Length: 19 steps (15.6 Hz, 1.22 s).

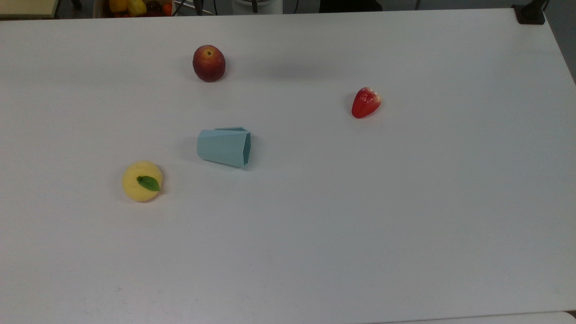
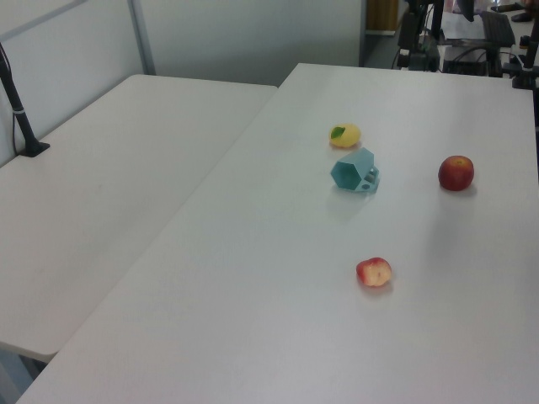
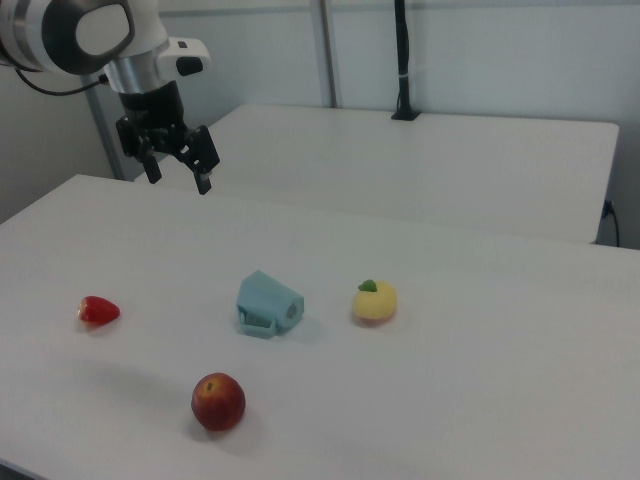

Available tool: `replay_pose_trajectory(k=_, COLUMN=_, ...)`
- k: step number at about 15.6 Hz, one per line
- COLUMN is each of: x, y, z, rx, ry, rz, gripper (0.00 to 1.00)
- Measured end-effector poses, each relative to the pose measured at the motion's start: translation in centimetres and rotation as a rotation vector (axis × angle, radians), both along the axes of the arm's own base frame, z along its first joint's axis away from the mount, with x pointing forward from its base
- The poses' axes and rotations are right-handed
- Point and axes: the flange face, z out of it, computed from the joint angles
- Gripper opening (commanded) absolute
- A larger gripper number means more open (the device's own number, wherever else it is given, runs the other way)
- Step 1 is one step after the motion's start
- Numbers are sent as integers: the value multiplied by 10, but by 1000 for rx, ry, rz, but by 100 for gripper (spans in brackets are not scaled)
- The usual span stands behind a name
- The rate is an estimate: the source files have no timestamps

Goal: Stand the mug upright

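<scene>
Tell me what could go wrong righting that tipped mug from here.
The mug lies on its side on faceted walls with its handle low against the table, so a pinch may slip or roll it. The open gripper hangs well above and away. Tipping the mug up could nudge the yellow fruit nearby.
</scene>
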Motion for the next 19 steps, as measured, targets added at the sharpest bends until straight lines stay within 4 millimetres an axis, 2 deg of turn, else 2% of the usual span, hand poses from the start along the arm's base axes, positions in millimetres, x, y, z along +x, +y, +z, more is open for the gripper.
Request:
replay_pose_trajectory(k=7, x=1, y=1, z=-2, rx=0, ry=3, rz=2, gripper=100)
replay_pose_trajectory(k=11, x=9, y=4, z=-15, rx=-12, ry=23, rz=-34, gripper=100)
replay_pose_trajectory(k=13, x=20, y=4, z=-23, rx=-33, ry=-5, rz=-59, gripper=100)
replay_pose_trajectory(k=16, x=37, y=17, z=-40, rx=-98, ry=-44, rz=-85, gripper=100)
replay_pose_trajectory(k=19, x=48, y=44, z=-64, rx=-169, ry=-42, rz=-119, gripper=100)
